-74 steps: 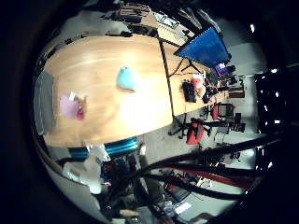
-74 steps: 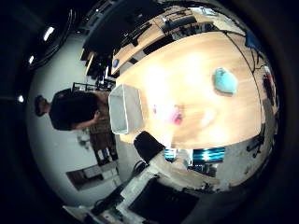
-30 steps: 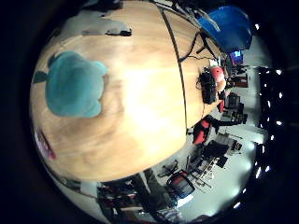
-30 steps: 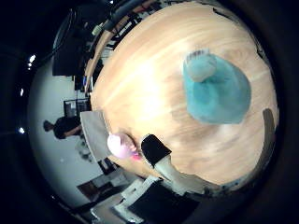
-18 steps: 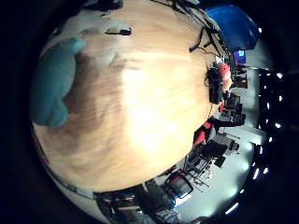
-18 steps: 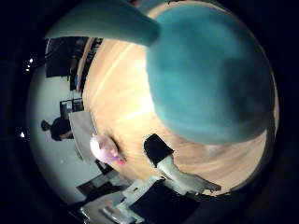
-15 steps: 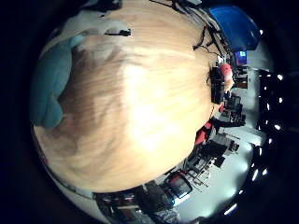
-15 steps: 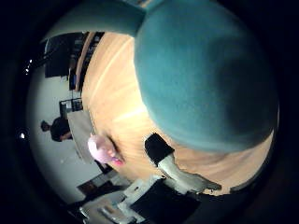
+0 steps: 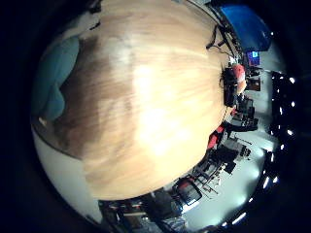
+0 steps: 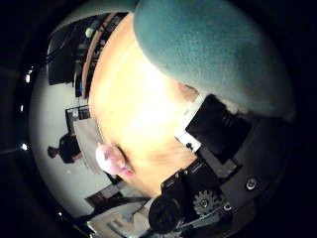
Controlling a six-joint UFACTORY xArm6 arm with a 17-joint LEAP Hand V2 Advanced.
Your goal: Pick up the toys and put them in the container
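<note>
A teal plush toy [image 10: 213, 50] lies on the wooden table [image 10: 139, 99] and fills much of the thumb side view, close under my palm. A black and white finger of my hand [image 10: 213, 134] is curled in against the toy's edge. The little finger side view shows the toy's edge [image 9: 51, 78] at the rim of the picture. A small pink toy [image 10: 111, 159] lies on the table farther off, beside a grey container [image 10: 87, 134] near the table's edge.
The wooden tabletop [image 9: 146, 97] fills the little finger side view. Past its far edge are a blue panel [image 9: 243, 19], a red object [image 9: 236, 73] and chairs. My hand's geared body [image 10: 198, 203] shows in the thumb side view.
My hand came down from high above the table onto the teal toy. In the last half second a finger has curled in against the toy.
</note>
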